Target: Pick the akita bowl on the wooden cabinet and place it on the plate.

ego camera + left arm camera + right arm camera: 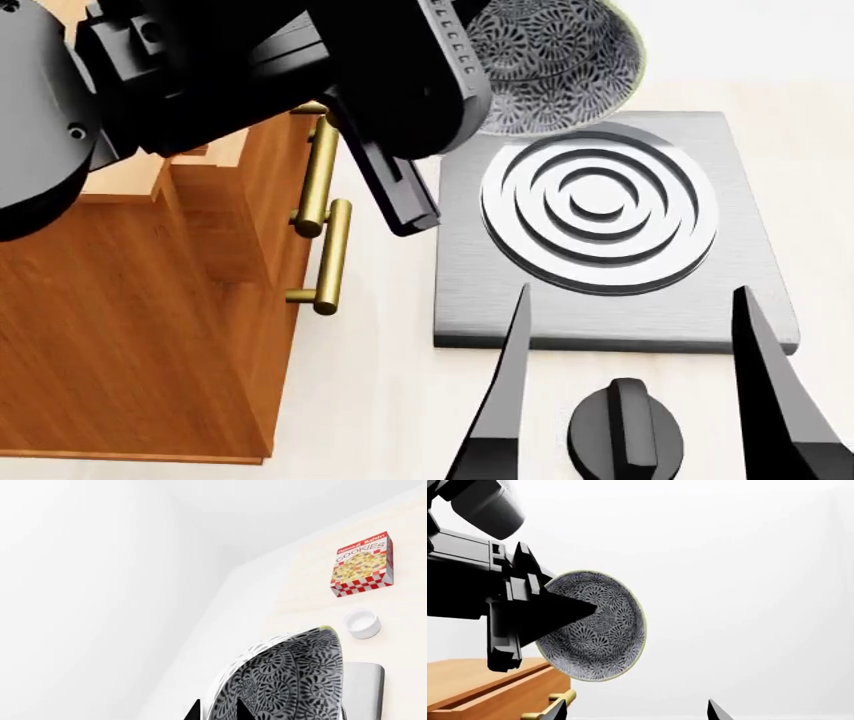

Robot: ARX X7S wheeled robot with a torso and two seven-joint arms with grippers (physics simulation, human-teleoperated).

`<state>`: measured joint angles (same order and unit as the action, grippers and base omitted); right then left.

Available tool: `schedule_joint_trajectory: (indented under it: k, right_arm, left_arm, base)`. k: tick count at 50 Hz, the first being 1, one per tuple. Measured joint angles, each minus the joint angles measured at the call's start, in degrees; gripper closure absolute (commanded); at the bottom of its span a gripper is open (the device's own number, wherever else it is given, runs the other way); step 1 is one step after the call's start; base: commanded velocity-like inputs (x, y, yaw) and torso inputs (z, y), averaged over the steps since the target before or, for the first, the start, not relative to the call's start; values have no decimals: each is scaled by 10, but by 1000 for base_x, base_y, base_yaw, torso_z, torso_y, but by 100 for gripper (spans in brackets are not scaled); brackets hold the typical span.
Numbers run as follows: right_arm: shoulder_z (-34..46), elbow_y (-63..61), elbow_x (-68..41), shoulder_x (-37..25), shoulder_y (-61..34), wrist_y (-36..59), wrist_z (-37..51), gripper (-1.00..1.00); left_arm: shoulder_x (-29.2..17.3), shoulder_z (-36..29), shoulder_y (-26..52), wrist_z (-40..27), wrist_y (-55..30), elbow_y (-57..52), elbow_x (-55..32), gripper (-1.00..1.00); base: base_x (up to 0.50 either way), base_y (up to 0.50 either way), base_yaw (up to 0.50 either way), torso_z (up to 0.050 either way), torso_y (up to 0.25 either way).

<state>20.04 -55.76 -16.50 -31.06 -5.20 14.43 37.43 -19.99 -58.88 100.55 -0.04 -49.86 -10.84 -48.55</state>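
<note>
- Left gripper (570, 612) pinches the patterned bowl (554, 60) by its rim; the bowl is off the wooden cabinet (134, 330) and hangs in the air above the far edge of the stove (587, 290).
- Bowl is tilted steeply, nearly on edge in the right wrist view, with its inside facing that camera.
- Right gripper (627, 390) is spread and empty, high above the stove knob (625, 430).
- Plate is not visible in any view. Besides the bowl, left wrist view shows only a cookie box (362, 563), a small white cup (362, 623) and a corner of the stove on the counter.
- Risk: the grip covers only a small part of the rim, so a fast swing could let the bowl pivot or slip out.
- Risk: released at this tilt, it would likely roll or land on edge; levelling first seems needed.
- Risk: with the target out of sight, the cup could be mistaken for it.
</note>
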Motion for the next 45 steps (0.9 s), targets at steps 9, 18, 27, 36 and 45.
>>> schedule_joint_trajectory:
  k: [9,18,27,36,45]
  right_arm:
    - [1,0,0,-2,0,0,2,-100]
    - [2,-1,0,-4,-1,0,4,-100]
    - [3,-2,0,-6,-2,0,7,-100]
    - [5,0,0,-6,-3,-1,8,-100]
    - [6,3,-1,-7,-4,-1,10,-100]
  left_arm:
    - [-11,2,-9,6,5,-16,-8,100]
    - [-19,2,-17,14,13,-29,-13,100]
    - [-25,2,-23,21,18,-40,-19,100]
    - [-31,1,-30,26,22,-49,-22,100]
    - [-35,3,-35,25,22,-60,-30,100]
  base:
    - [0,0,0,0,0]
    - [0,0,0,0,1]
    - [0,0,0,0,0]
    - [0,0,0,1,0]
    - [0,0,0,0,1]
